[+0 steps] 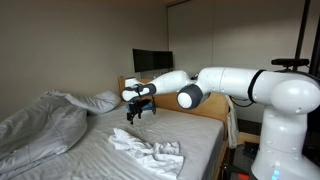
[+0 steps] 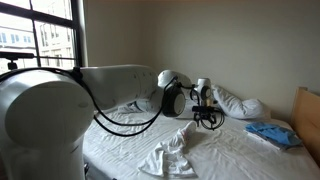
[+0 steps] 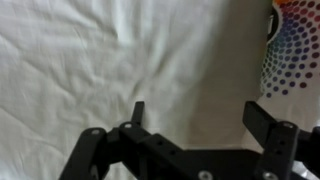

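A bedroom is seen, plain pale walls, a window (image 2: pixel 40 40) at the far left in an exterior view, and a dark monitor (image 1: pixel 151 61) set against the far wall behind the wooden headboard (image 1: pixel 205 105). The bed (image 1: pixel 110 165) is covered by a white sheet, soft and finely wrinkled throughout. The hand (image 1: pixel 138 112) is held above the middle of the mattress, jaws spread wide, nothing gripped between them; in the wrist view mostly bare creased sheet is seen below the black fingers (image 3: pixel 137 112). A crumpled white cloth (image 1: pixel 148 152), limp and folded over itself, is left lying on the near part of the bed, apart from the hand and nearest to it. A rumpled grey duvet (image 1: pixel 40 125) is heaped at the left, with a pillow (image 1: pixel 100 101) beside it. A blue cloth (image 2: pixel 272 132) is spread near the headboard, and a patch of fabric printed with coloured dots (image 3: pixel 295 45) is caught at the right edge of the wrist view.

Risk is judged here: white on white, the cloth could be missed, and sheet could be pinched along with it if the hand is lowered too deep. A loose fold could slip free.
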Robot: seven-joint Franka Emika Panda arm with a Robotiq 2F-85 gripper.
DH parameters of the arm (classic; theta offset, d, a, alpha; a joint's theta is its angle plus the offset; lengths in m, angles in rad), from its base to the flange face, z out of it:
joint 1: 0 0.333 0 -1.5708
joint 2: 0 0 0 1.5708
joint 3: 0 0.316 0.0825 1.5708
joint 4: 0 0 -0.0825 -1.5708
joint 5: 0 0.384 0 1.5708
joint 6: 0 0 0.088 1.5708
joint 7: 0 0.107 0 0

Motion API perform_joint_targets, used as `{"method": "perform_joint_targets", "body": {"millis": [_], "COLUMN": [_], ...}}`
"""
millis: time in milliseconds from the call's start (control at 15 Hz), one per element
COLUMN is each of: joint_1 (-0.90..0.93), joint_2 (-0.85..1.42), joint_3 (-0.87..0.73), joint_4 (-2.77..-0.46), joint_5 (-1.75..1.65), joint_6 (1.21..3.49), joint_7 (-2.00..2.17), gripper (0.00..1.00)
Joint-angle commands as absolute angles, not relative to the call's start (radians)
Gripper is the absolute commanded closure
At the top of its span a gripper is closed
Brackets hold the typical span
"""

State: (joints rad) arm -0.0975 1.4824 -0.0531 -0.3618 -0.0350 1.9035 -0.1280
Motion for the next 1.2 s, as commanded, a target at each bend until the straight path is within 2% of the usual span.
{"method": "perform_joint_targets", "body": {"millis": [0,667,1133], "joint_1": [-0.08,-0.043,-0.036], "joint_2": [1.458,1.33,1.327], "joint_3": [-0.062,-0.057,-0.056], "joint_4": [-0.367,-0.356,-0.354], "joint_5": [-0.062,-0.052,-0.047], "joint_6": [1.889,1.627,1.618], "joint_7": [-0.158,-0.167,-0.135], "gripper": [0.0,0.0,0.0]}}
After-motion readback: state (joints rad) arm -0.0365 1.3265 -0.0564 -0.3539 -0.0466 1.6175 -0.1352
